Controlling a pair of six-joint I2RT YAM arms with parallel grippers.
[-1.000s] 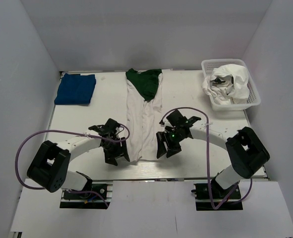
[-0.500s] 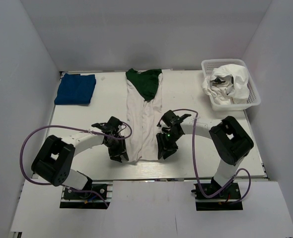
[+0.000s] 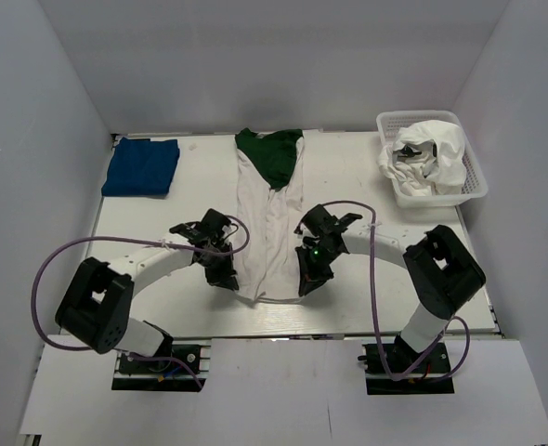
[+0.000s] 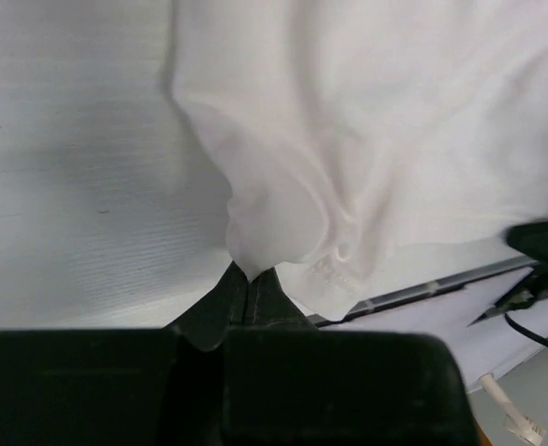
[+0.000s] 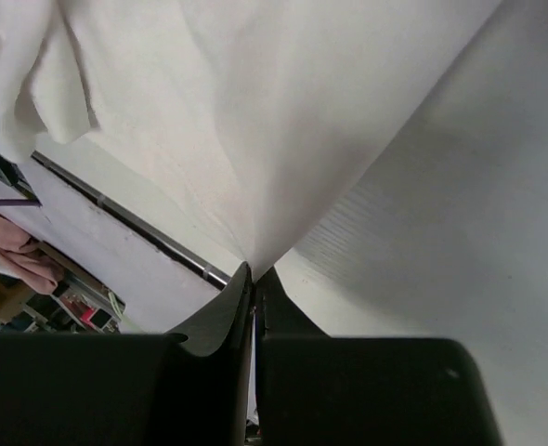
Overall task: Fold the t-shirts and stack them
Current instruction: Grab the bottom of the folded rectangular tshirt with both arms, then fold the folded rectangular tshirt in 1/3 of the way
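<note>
A white t-shirt with dark green sleeves (image 3: 270,200) lies folded into a long strip down the middle of the table, green end at the back. My left gripper (image 3: 228,279) is shut on the strip's near left corner (image 4: 274,237), the cloth bunched at its fingertips. My right gripper (image 3: 306,283) is shut on the near right corner (image 5: 255,223), white fabric fanning out from its tips. The near hem sags between the two grippers close to the table's front edge. A folded royal-blue t-shirt (image 3: 142,166) rests at the back left.
A white basket (image 3: 469,163) holding crumpled white cloth (image 3: 424,153) stands at the back right. White walls enclose the table on three sides. The table's front edge (image 3: 348,332) runs just beyond the grippers.
Both grippers closed on the near corners of the white strip. The near hem now lifts and bunches slightly.
</note>
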